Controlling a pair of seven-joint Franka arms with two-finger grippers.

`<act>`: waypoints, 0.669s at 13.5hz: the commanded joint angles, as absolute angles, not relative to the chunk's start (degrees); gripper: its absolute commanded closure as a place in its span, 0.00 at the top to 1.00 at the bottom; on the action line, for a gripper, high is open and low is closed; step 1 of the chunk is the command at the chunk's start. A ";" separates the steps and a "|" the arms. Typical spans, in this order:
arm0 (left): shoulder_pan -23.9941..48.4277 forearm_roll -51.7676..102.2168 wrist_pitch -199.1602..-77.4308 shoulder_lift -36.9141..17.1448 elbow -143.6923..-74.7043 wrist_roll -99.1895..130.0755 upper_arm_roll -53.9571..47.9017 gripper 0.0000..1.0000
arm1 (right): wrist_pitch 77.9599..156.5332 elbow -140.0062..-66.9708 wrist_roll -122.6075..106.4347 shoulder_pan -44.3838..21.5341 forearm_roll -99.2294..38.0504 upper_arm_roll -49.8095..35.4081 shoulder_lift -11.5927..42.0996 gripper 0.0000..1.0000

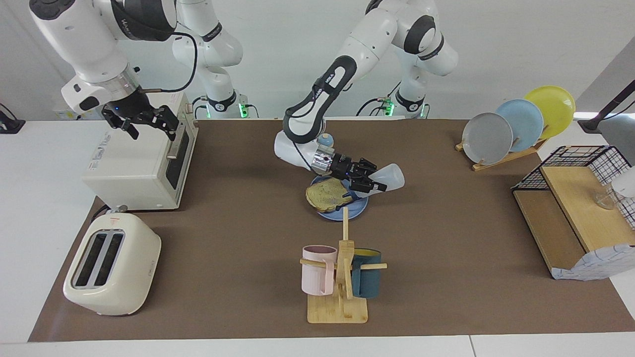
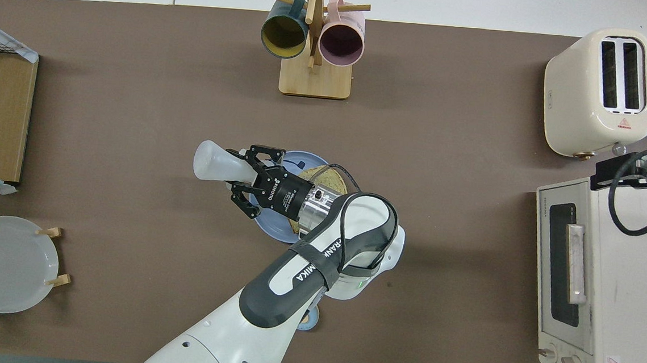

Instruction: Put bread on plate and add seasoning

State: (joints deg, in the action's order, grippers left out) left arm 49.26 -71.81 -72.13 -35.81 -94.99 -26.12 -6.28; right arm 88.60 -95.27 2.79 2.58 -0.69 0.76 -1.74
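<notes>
While bread [image 1: 329, 194] lies on plate [image 1: 358, 210], left gripper [image 1: 368, 179] tilts seasoning [image 1: 388, 176]

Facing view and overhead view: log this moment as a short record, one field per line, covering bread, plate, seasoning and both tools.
bread: the bread lies flat on the plate
plate: the plate rests on the brown mat, nearer to the robots than the mug rack
seasoning: the seasoning is tipped on its side, cap end toward the bread
left tool: the left tool is shut on the seasoning, over the plate
right tool: the right tool is open, waiting over the toaster oven
</notes>
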 commanded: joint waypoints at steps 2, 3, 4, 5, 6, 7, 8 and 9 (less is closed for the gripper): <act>54.13 -73.30 -71.37 -34.28 -95.80 -27.42 -5.71 0.00 | 89.74 -96.86 1.41 2.72 -0.79 1.76 -2.81 1.00; 54.66 -73.30 -71.37 -34.10 -95.97 -27.42 -5.71 0.00 | 89.74 -96.59 1.32 2.72 -0.70 1.93 -2.73 1.00; 54.67 -73.30 -71.63 -34.10 -96.06 -27.42 -5.71 0.00 | 89.30 -96.42 0.97 2.72 -0.70 2.80 -2.72 1.00; 54.06 -73.39 -71.98 -34.10 -96.15 -27.42 -5.71 0.00 | 88.25 -95.81 -1.56 2.72 -0.62 3.51 -2.72 1.00; 53.18 -73.39 -73.20 -34.10 -96.41 -27.42 -5.45 0.00 | 87.98 -95.02 -2.97 2.72 -0.62 3.95 -2.55 1.00; 51.35 -74.00 -74.69 -34.19 -97.20 -27.42 -5.01 0.00 | 88.24 -95.01 -2.73 2.72 -0.70 4.13 -2.46 1.00; 49.15 -76.35 -75.40 -34.19 -97.82 -27.51 -4.92 0.00 | 88.42 -94.84 -1.77 2.64 -0.79 4.13 -2.46 1.00; 47.30 -77.07 -75.76 -34.28 -98.00 -27.42 -4.92 0.00 | 88.59 -94.75 -0.19 2.38 -0.70 4.04 -2.46 1.00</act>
State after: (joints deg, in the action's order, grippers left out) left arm 51.32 -74.53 -73.18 -35.29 -95.89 -26.79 -5.18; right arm 88.63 -94.82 -1.05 2.61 -0.70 4.12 -1.86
